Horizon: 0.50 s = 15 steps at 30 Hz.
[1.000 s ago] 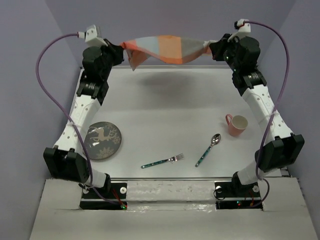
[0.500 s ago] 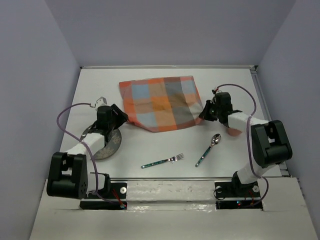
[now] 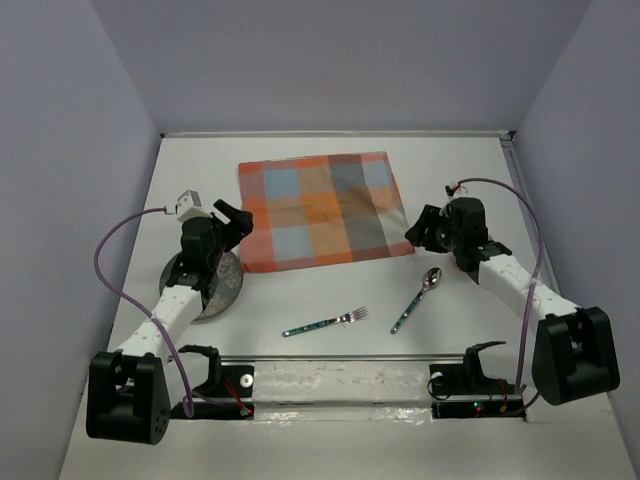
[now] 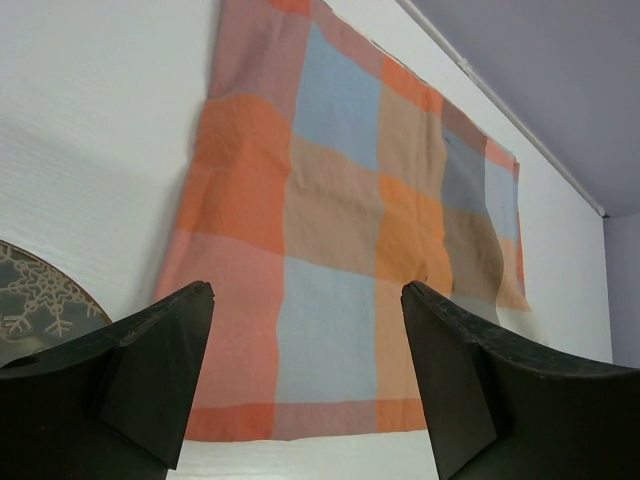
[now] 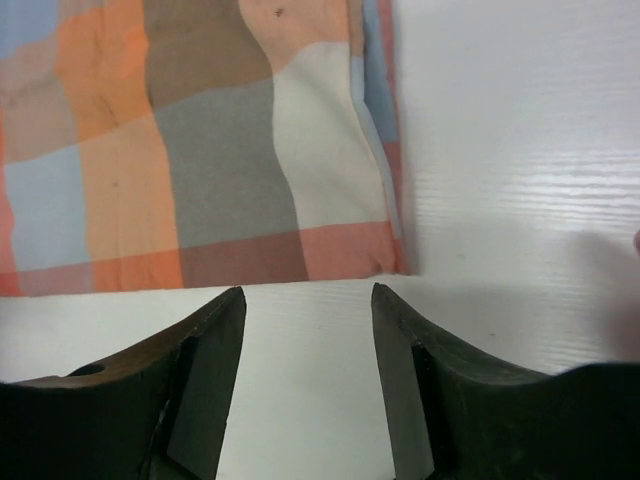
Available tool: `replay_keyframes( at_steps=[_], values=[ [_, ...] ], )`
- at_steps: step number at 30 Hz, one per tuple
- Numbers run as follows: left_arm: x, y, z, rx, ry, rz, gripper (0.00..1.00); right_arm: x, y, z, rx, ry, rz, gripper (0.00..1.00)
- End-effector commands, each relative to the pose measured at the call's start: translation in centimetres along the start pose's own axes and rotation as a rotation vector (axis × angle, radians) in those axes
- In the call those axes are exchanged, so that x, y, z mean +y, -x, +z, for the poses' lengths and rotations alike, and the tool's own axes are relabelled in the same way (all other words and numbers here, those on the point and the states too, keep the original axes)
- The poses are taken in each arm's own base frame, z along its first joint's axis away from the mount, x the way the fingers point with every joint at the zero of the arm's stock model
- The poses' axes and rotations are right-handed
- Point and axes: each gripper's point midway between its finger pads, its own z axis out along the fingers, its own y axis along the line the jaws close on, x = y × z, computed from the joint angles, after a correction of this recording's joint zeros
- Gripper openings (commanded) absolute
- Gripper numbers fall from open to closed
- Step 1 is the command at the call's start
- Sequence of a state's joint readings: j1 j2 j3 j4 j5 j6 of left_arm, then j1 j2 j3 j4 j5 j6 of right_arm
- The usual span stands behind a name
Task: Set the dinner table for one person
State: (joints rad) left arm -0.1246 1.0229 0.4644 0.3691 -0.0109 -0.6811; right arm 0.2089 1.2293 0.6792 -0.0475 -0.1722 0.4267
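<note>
The orange-and-grey plaid placemat (image 3: 320,210) lies flat on the white dinner table (image 3: 330,290), toward the back middle. My left gripper (image 3: 238,220) stands open just off the mat's near left corner; in the left wrist view the placemat (image 4: 340,220) shows between and beyond the wide-apart left gripper (image 4: 307,300). Open too, my right gripper (image 3: 412,230) sits just off the near right corner. In the right wrist view the mat's corner (image 5: 340,250) lies a little ahead of the right gripper (image 5: 308,295), with bare table between the fingers.
A dark plate with a deer pattern (image 3: 218,288) lies at the left, partly under my left arm, its rim (image 4: 40,300) showing in the left wrist view. A fork (image 3: 325,322) and a spoon (image 3: 418,298) with green handles lie near the front edge.
Both grippers held the placemat stretched in the air at the back, brought it down flat on the table, then opened and let go of its near corners.
</note>
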Motion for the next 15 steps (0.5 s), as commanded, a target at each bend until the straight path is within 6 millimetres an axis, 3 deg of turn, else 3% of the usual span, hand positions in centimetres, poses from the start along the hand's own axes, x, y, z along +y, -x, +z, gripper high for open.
replay_keyframes(
  at_steps=[1,3,6,12,13,14,15],
  values=[
    [-0.8,0.0,0.4,-0.004,-0.029,0.011,0.86,-1.3,1.3,0.0,-0.03,-0.084,-0.009,0.62],
    [-1.3,-0.2,0.6,-0.001,-0.033,0.028,0.85,-1.2,2.0,1.0,-0.021,-0.09,-0.002,0.63],
    [-2.5,0.2,0.8,-0.034,-0.025,0.057,0.83,-3.2,0.6,3.7,0.046,-0.173,0.018,0.6],
    [-3.4,-0.1,2.7,-0.031,-0.005,0.071,0.79,-3.5,-1.0,6.1,0.116,-0.158,0.047,0.54],
    [-3.8,0.4,2.8,-0.044,-0.009,0.069,0.79,-3.5,-0.8,6.2,0.112,-0.16,0.049,0.51],
    [-3.4,0.4,3.2,-0.045,0.009,0.078,0.79,-3.6,-1.2,6.5,0.126,-0.162,0.05,0.39],
    [-3.3,1.0,3.8,-0.066,0.033,0.092,0.79,-3.5,-1.4,6.6,0.136,-0.15,0.053,0.33]
  ],
)
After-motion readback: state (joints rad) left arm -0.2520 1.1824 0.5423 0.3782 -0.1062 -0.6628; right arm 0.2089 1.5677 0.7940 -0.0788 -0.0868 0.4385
